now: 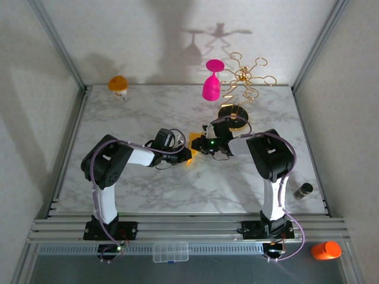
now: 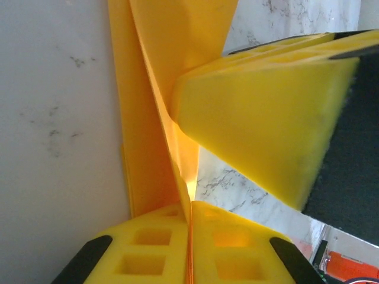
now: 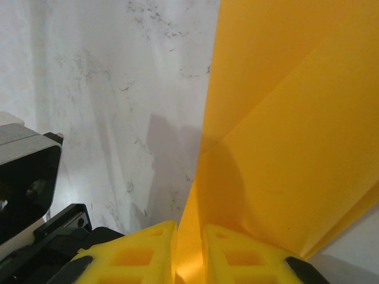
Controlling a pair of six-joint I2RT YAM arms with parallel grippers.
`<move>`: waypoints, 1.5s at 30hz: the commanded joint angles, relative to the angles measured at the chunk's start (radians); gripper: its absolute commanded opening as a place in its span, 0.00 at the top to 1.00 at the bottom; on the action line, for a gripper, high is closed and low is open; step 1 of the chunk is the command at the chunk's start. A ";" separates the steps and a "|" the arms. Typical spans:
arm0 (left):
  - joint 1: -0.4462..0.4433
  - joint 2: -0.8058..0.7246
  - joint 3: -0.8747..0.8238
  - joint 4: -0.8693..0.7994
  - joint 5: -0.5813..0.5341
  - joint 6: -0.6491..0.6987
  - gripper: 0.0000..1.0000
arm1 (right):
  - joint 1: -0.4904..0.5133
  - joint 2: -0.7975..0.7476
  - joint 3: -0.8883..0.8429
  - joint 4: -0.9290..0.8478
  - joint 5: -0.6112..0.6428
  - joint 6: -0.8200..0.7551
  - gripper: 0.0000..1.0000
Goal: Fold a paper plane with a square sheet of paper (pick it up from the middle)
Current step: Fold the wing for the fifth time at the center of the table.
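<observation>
Paper [image 2: 160,89] pinched inside left end effector [image 2: 189,236]; right end effector [image 3: 189,251] part open around it.

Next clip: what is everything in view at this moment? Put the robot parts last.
paper: one, yellow-orange, partly folded, mid-table between the grippers
goblet: one, pink, upside down by the rack
rack: one, gold with black base, back right
cup: one, white with orange top, back left corner
bottle: one, dark, right edge
box: one, clear, front rail
orange object: one, front right
table: one, white marble
left gripper: one, yellow fingers, pinching paper
right gripper: one, yellow fingers, part open around paper
</observation>
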 commanded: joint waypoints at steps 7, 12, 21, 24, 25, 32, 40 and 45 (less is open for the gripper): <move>-0.002 -0.024 -0.012 -0.144 -0.040 0.018 0.84 | 0.026 0.098 0.042 -0.136 0.157 -0.041 0.80; -0.005 -0.070 -0.033 -0.145 -0.034 -0.001 0.82 | 0.027 0.102 0.050 -0.151 0.165 -0.044 0.80; -0.009 -0.131 -0.049 -0.150 -0.030 -0.022 0.81 | 0.029 0.108 0.058 -0.159 0.163 -0.044 0.80; -0.014 -0.123 -0.044 -0.151 -0.033 -0.021 0.83 | 0.031 0.113 0.061 -0.163 0.163 -0.044 0.80; -0.017 -0.119 -0.042 -0.154 -0.033 -0.019 0.84 | 0.030 0.112 0.061 -0.163 0.163 -0.044 0.80; -0.040 -0.084 -0.015 -0.201 -0.063 0.007 0.88 | 0.031 0.117 0.064 -0.171 0.164 -0.044 0.80; -0.048 -0.084 0.009 -0.244 -0.082 0.021 0.86 | 0.030 0.123 0.070 -0.180 0.165 -0.043 0.81; -0.044 -0.146 0.014 -0.311 -0.114 0.042 0.78 | 0.030 0.127 0.075 -0.190 0.167 -0.045 0.81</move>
